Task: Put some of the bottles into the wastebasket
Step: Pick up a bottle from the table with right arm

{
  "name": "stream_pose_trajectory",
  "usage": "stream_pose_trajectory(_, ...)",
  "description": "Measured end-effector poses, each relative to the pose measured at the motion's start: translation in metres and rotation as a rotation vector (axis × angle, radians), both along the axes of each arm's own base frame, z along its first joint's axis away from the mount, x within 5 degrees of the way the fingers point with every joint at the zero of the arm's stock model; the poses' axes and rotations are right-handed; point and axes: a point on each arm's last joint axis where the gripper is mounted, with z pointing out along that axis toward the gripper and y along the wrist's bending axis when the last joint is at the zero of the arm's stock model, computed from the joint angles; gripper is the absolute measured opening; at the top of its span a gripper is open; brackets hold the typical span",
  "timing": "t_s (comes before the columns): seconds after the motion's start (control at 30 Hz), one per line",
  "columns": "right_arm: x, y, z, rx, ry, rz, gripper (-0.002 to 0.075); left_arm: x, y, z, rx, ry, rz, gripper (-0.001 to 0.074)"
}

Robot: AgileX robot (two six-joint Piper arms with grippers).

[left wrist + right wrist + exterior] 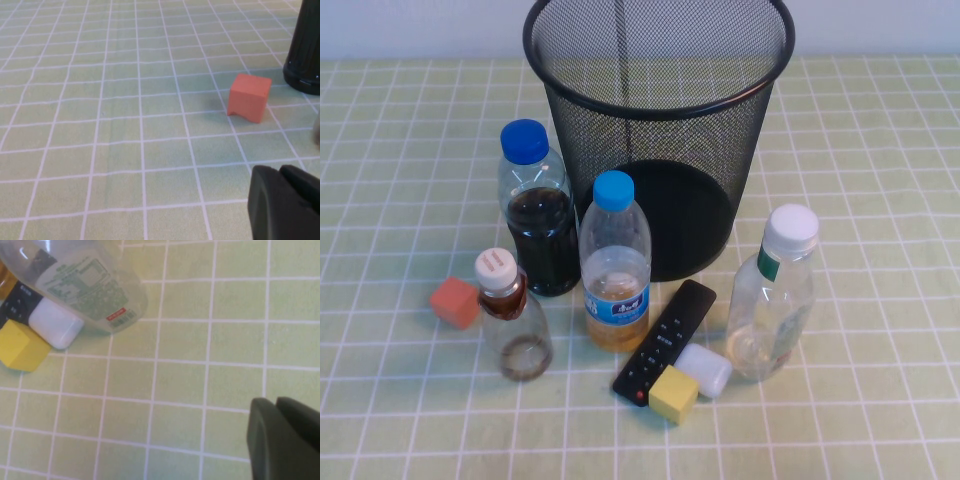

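Observation:
The black wire-mesh wastebasket (660, 130) stands upright at the back centre. The larger clear bottle (773, 295), with a white cap and green neck band, stands at the front right; its lower body shows in the right wrist view (85, 285). The small clear bottle (513, 318), with a white cap and brown neck label, stands at the front left. Neither arm shows in the high view. My left gripper (280, 172) is shut and empty over bare cloth near an orange cube (249, 96). My right gripper (275, 404) is shut and empty, apart from the larger bottle.
A blue-capped bottle of dark liquid (537, 215) and a blue-capped bottle of amber liquid (615, 268) stand in front of the wastebasket. A black remote (665, 340), a yellow cube (673, 394), a white block (704, 369) and the orange cube (455, 301) lie on the green checked cloth.

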Motion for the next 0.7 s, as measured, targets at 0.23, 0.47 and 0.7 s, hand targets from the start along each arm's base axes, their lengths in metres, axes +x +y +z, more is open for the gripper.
stream_pose_trajectory(0.23, 0.010, 0.042, 0.017, -0.046, -0.163, 0.195, 0.0000, 0.000, 0.000, 0.000, 0.000, 0.000, 0.000, -0.0005)
stream_pose_trajectory(0.47, -0.006, 0.069, 0.028, -0.056, -0.391, 0.336, 0.0000, 0.000, 0.000, 0.000, 0.000, 0.000, 0.000, -0.0004)
stream_pose_trajectory(0.7, -0.025, 0.062, 0.011, 0.077, -0.693, 0.306, 0.0013, 0.000, 0.000, 0.000, 0.000, 0.000, 0.000, -0.0004)
